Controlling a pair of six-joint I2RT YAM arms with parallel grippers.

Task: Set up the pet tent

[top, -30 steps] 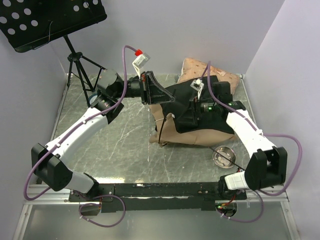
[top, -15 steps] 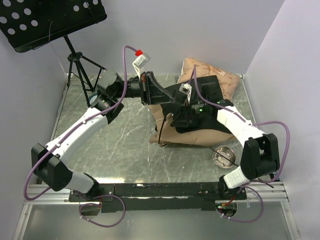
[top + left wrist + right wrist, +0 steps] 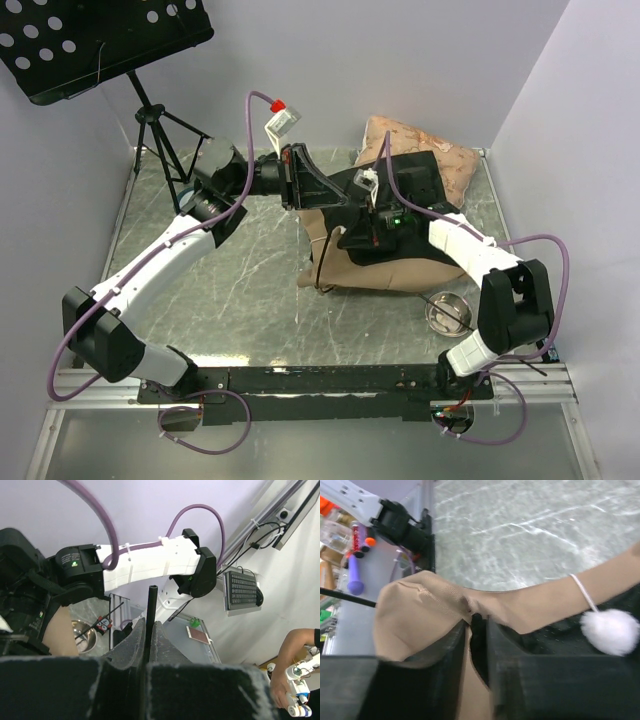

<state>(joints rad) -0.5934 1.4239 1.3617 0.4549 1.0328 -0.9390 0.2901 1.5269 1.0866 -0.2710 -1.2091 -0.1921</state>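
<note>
The pet tent (image 3: 392, 270) lies collapsed at the back right of the table, tan fabric under a black base panel (image 3: 412, 178). My left gripper (image 3: 291, 176) is raised at the tent's left edge. In the left wrist view it (image 3: 148, 626) is shut on a thin black pole (image 3: 151, 600) that sticks out past the fingertips. My right gripper (image 3: 352, 237) sits on the tent's middle. In the right wrist view it (image 3: 476, 624) is pinched on a fold of tan fabric (image 3: 420, 612) and a black edge. A white pom-pom (image 3: 610, 631) hangs on a cord to its right.
A pinkish plush cushion (image 3: 455, 160) lies behind the tent by the back wall. A metal bowl (image 3: 447, 312) sits at the near right beside the right arm. A black music stand (image 3: 100, 40) on a tripod (image 3: 160, 130) occupies the back left corner. Walls close both sides.
The right arm swung left onto the tent's middle and its jaws closed from wide open onto the fabric. The left arm held still with the pole.
</note>
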